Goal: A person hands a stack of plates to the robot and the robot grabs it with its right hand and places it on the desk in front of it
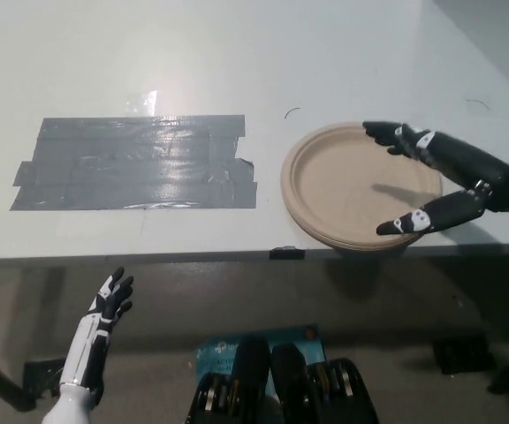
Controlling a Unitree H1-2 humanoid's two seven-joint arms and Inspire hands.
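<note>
Your right hand (493,181) is spread wide and grips nothing, its fingers over the far rim and its thumb over the near rim of the stack of paper plates (343,185). The stack lies flat on the desk (237,62), beneath and left of that hand. Your left hand (104,318) hangs low, fingers apart.

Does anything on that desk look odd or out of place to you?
The stack of plates lies flat but right at the near edge of the desk. A patch of grey tape strips, unevenly laid, covers part of it. Nothing looks spilled or broken.
</note>
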